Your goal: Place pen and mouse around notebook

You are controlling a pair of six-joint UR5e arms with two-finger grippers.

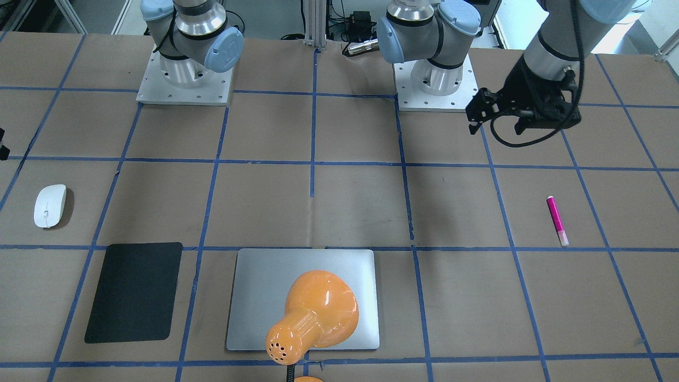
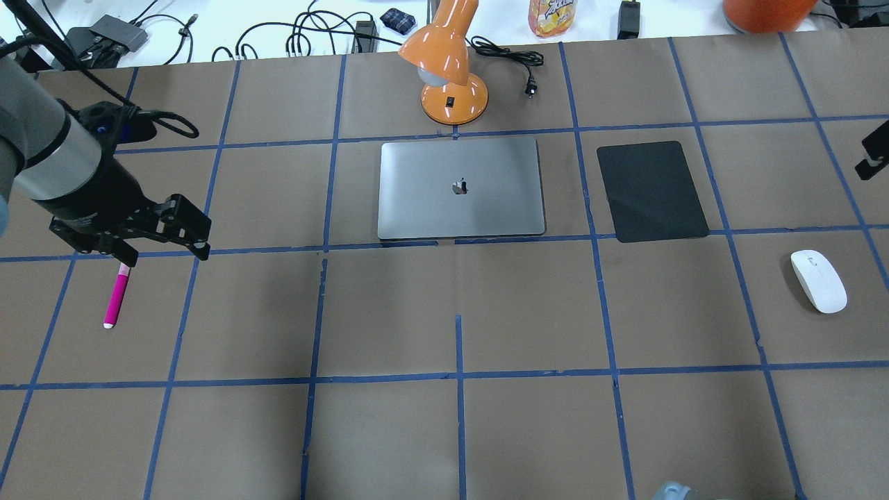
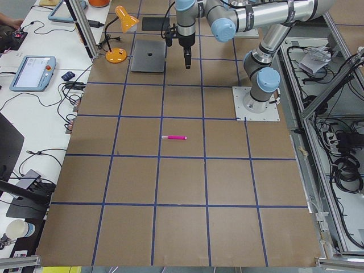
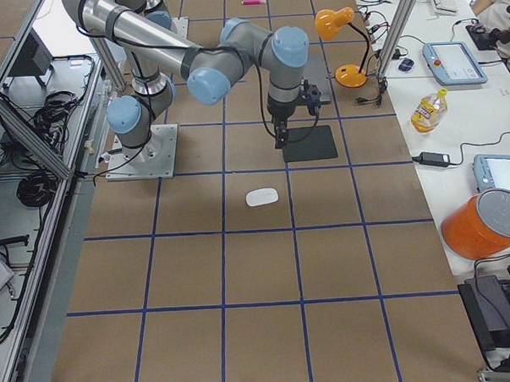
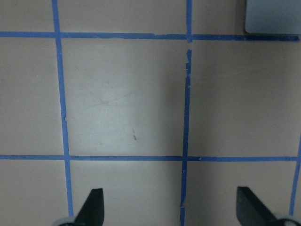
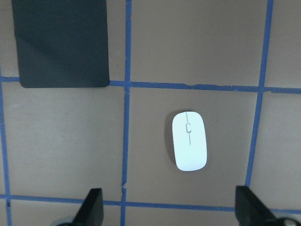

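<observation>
Notebook (image 2: 460,187), a flat silver-grey metallic rectangle bearing an Apple logo, lies between the two pincers and well apart from both. An orange desk lamp (image 2: 448,62) stands at its far edge. The slim magenta-pink pen (image 2: 116,297) lies on the table (image 2: 458,417) near the raised left pincer (image 5: 170,207), whose fingers are apart. The glossy white oval mouse (image 6: 189,141) lies below the right pincer (image 6: 169,209), fingers likewise apart, with a matte black mat (image 6: 61,42) nearby.

Arms (image 1: 554,45): silver-grey tubes, pale-blue joint caps.
Bases (image 1: 159,95): square alu plates, screws round edges.
Left gripper (image 2: 203,239): all black, w/ black cable (image 1: 512,144) looping.
</observation>
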